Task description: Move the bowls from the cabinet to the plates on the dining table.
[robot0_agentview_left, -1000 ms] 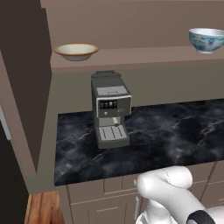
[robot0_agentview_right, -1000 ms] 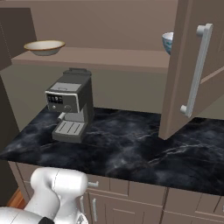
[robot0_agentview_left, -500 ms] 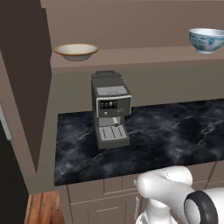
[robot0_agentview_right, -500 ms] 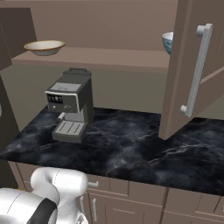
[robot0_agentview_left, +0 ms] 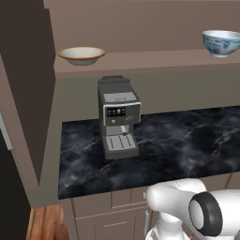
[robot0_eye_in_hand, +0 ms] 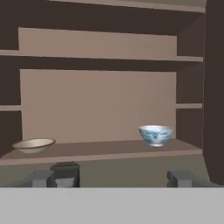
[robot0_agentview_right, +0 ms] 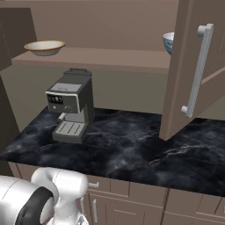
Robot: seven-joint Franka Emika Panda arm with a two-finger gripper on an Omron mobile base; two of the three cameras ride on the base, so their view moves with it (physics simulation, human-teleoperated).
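A: Taupe-brown wood is everywhere: this is the cabinet (robot0_agentview_left: pixel 140 28), standing open, with a plain brown shelf (robot0_agentview_left: pixel 154 63) across it. What stands on it, from left to right?

B: At the left end is the shallow cream bowl (robot0_agentview_left: pixel 81 55) with a tan outside. It stands upright on the shelf. At the right end, well apart from it, is the white bowl with blue pattern (robot0_agentview_left: pixel 221 42), also upright. From the right base camera this second bowl (robot0_agentview_right: pixel 168 42) is half hidden behind the open cabinet door (robot0_agentview_right: pixel 193 66), which carries a long silver bar handle (robot0_agentview_right: pixel 197 72).

A: And below the shelf?

B: A grey espresso machine (robot0_agentview_left: pixel 118 117) stands on the black marble tabletop (robot0_agentview_left: pixel 187 145), under the left part of the shelf, almost below the cream bowl. Under the tabletop are taupe drawer fronts (robot0_agentview_right: pixel 127 193).

A: Where is the gripper (robot0_eye_in_hand: pixel 112 178)?

B: In the hand camera its two dark fingertips (robot0_eye_in_hand: pixel 40 178) rise at the bottom, one far left and one far right, so the jaws stand wide apart and nothing is between them. They touch nothing. The camera looks straight into the cabinet: the cream bowl (robot0_eye_in_hand: pixel 33 145) is above the left fingertip and the blue-patterned bowl (robot0_eye_in_hand: pixel 155 134) is a little left of the right one, both on the shelf and farther away than the jaws. The top of the espresso machine (robot0_eye_in_hand: pixel 64 173) shows just beside the left fingertip.
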